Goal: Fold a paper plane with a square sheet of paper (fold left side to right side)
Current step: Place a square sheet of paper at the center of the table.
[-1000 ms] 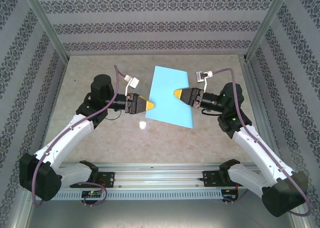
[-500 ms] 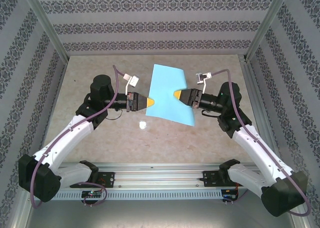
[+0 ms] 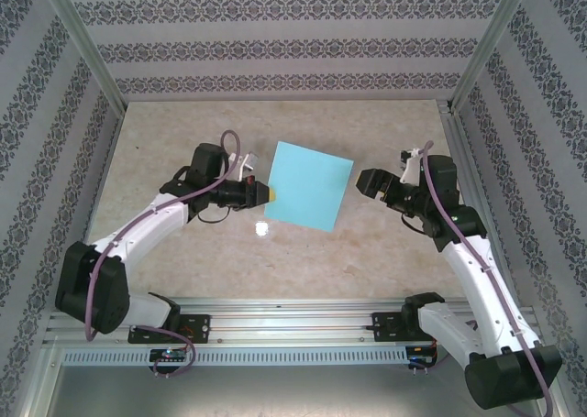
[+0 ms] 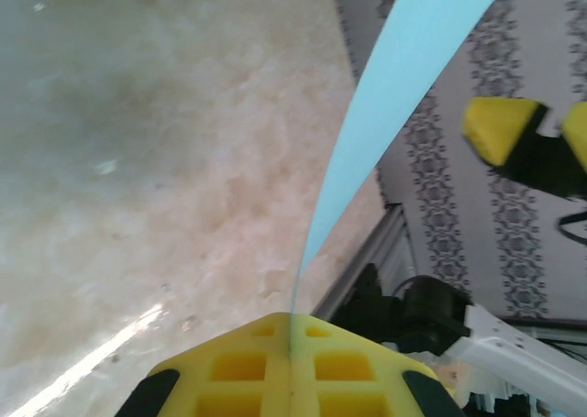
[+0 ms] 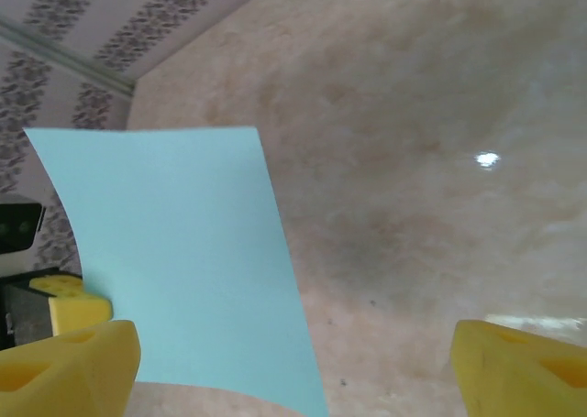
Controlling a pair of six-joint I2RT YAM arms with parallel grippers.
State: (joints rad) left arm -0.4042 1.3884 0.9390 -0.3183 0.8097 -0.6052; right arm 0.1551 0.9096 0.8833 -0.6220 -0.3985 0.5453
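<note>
One sheet edge is clenched in left jaws; right jaws hang wide, apart.

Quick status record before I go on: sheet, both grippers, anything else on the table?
sheet: square sheet of paper, light blue, held up off the table, no crease visible
left gripper: shut on the sheet's left edge
right gripper: open, right of the sheet, not touching it
other: small white glare spot on the table by the sheet's near-left corner

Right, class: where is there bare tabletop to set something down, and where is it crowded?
Free: table between back wall and square sheet of paper; also between sheet and rail, right of the small white glare spot. Crowded: the middle, left gripper to right gripper.
</note>
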